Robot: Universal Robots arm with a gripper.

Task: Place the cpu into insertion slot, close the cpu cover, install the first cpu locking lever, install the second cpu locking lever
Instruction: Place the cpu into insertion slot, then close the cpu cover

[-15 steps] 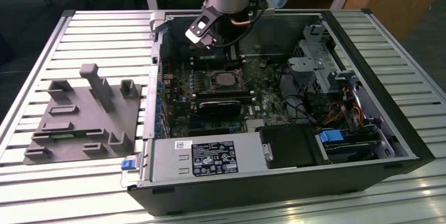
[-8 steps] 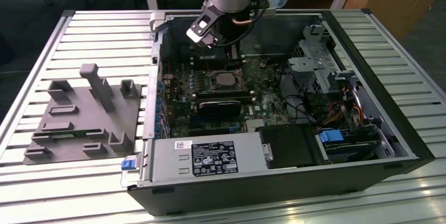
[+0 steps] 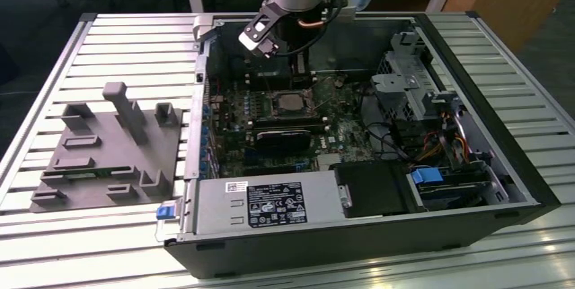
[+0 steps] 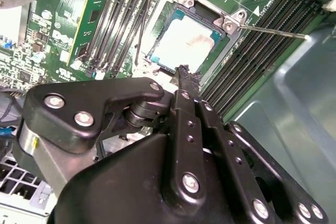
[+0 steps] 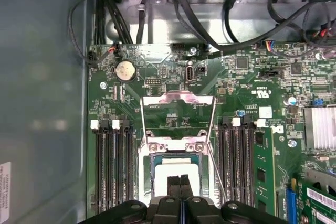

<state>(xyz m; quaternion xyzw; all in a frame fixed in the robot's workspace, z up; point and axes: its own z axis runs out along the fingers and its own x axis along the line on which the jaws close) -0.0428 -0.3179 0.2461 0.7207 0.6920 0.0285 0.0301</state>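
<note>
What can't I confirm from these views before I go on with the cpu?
- First wrist view: near edge of the cpu, hidden behind the hand.
- Second wrist view: whether the hand touches the cpu; its own tip covers the contact.
- Exterior view: any gap between hand and cpu, too small and dark.

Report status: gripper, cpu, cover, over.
Gripper shut, empty, over cpu; cpu seated in insertion slot; cpu cover raised open; nothing in the way.
</note>
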